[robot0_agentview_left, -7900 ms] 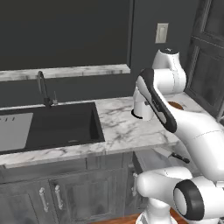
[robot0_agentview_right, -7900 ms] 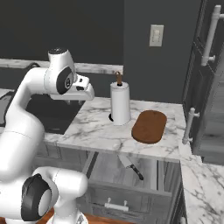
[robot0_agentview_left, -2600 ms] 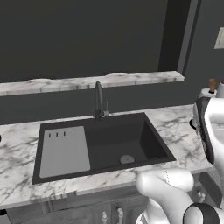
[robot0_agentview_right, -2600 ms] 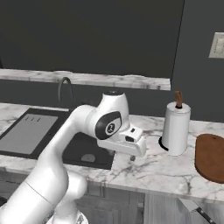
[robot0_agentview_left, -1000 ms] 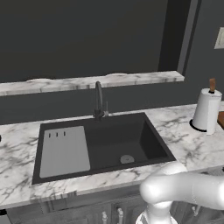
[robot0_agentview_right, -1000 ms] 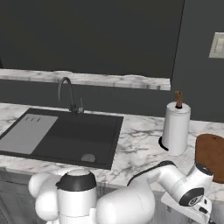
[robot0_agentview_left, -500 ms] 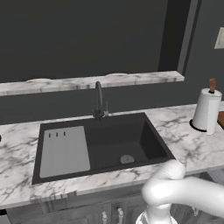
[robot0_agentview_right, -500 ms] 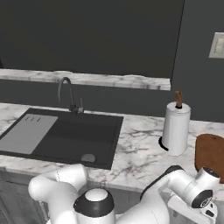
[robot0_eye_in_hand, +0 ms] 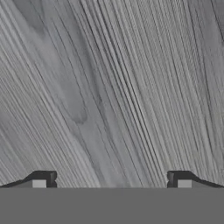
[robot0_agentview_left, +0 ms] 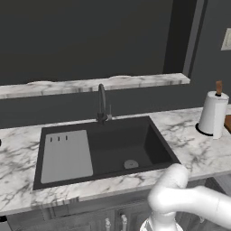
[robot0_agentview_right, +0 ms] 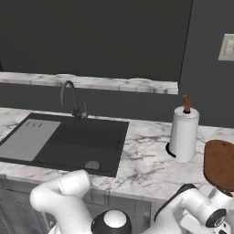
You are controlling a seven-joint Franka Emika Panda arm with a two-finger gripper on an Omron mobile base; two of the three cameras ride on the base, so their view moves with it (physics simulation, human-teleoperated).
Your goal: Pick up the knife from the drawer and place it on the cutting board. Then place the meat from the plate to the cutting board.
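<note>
A: The cutting board [robot0_agentview_right: 220,164] lies flat on the marble surface [robot0_agentview_right: 146,167] at the far right of the right base view, reddish-brown, partly cut off by the frame edge. A brown sliver of it also peeks in at the right edge of the left base view, just past the paper towel roll [robot0_agentview_left: 212,113].

B: And the bigger things around it?

A: The surface runs the whole width, with a dark sink [robot0_agentview_left: 108,149] sunk into it and a grey ribbed drainboard [robot0_agentview_left: 66,155] sitting in the sink's left part. A curved faucet [robot0_agentview_left: 103,104] stands behind the basin. The towel roll stands upright between the sink and the board, near the board but not touching it.

B: What about the arm?

A: The white arm [robot0_agentview_left: 189,203] bends low, down in front of the surface's edge. The hand view looks straight at grey weathered wood grain [robot0_eye_in_hand: 109,87], very close.

B: And the claw?

A: The claw [robot0_eye_in_hand: 111,180] is spread wide, its two dark tips far apart at the bottom of the hand view, with nothing between them.
</note>
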